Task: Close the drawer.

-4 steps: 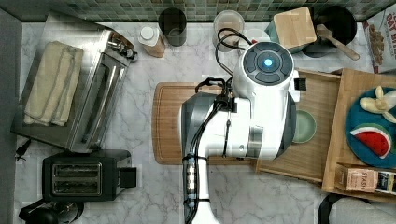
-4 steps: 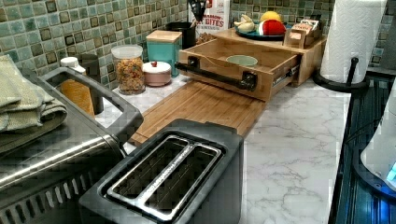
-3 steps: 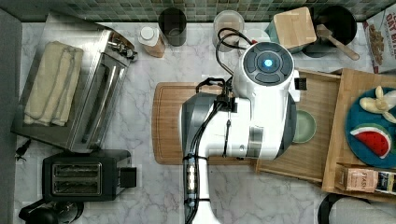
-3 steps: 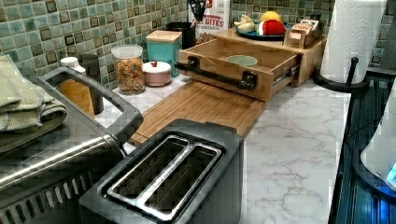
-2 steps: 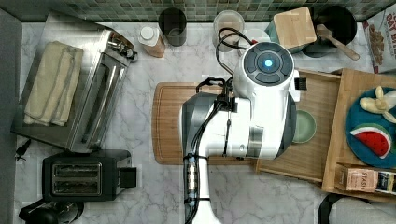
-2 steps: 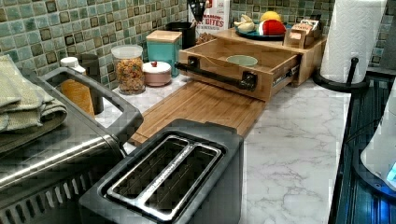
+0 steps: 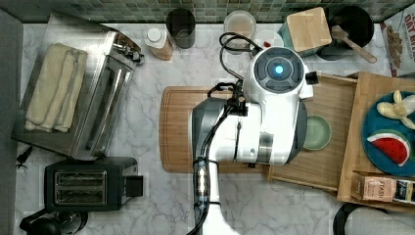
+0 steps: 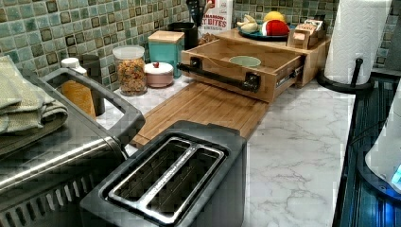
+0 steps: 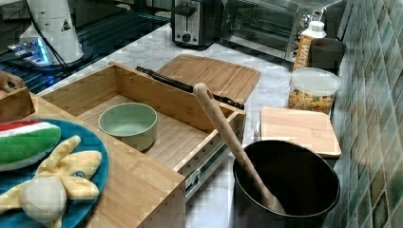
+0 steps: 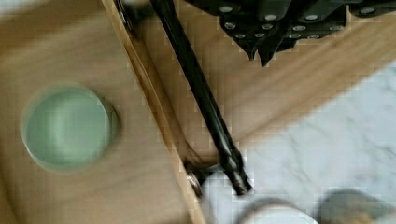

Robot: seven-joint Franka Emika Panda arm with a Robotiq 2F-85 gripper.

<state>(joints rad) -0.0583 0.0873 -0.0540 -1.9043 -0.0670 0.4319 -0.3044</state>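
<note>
The drawer (image 9: 157,123) stands pulled well out of its wooden cabinet (image 9: 133,190) on a marble kitchen counter (image 8: 302,142), a pale green bowl (image 9: 128,124) sitting on its plank floor. In the wrist view the claw (image 10: 262,52) hangs above the bamboo cutting board (image 10: 289,70), just outside the drawer's front, its 2 fingertips drawn nearly together and holding nothing. The black bar handle (image 10: 198,91) runs just beside the fingertips, between them and the drawer's front wall (image 10: 149,102); the bowl lies beyond that wall, well apart from the claw. In the top view the white Franka arm (image 7: 264,117) covers the drawer's front edge. The step in hand appears to be lining up for the push: it would go best with the claw lowered against the handle near its middle, then driven squarely toward the cabinet, so the drawer slides straight on its runners.
</note>
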